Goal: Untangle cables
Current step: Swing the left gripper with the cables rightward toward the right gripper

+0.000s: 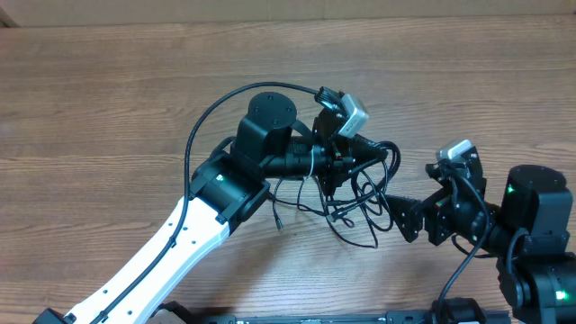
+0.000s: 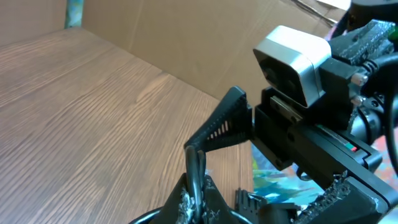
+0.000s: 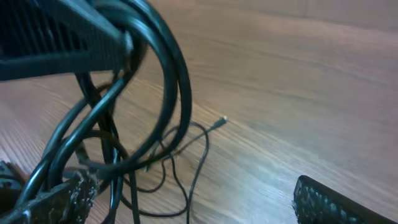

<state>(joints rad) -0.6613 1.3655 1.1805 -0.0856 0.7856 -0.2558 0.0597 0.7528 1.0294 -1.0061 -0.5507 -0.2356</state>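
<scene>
1. Brown wood-grain laminate table (image 1: 108, 99): flat and smooth. It offers low friction, so any cord lying on it should slide rather than hold when pulled.
2. White-shelled left arm (image 1: 180, 234) and all-black right arm (image 1: 531, 216): both reach to mid-table and face each other across the bundle.
3. Black ribbed left gripper (image 2: 198, 196): jaws are pinched tight on a strand of the bundle, which rises straight from between its rough-textured pads.
4. Black right gripper (image 1: 409, 219): jaws are spread wide and hold nothing. Its wrist view shows one finger on each side of the frame, with cord in between.
5. Thin black flexible cables (image 1: 355, 202): glossy, round in section and limp. They are looped over one another at mid-table, partly hung from the left gripper and partly trailing on the wood between the two grippers.
6. Small silvery plug tip (image 3: 221, 121): it lies free on the table at the end of the thinnest lead.
7. Judgement on step: the tangle is lifted and anchored by one side, and the second grasp is not yet made. Separation appears barely begun.
8. Judgement on next move: the right gripper should close on one single loop, not several, then draw away from the anchor. The crossings are too dense to tell which strand is free.
</scene>
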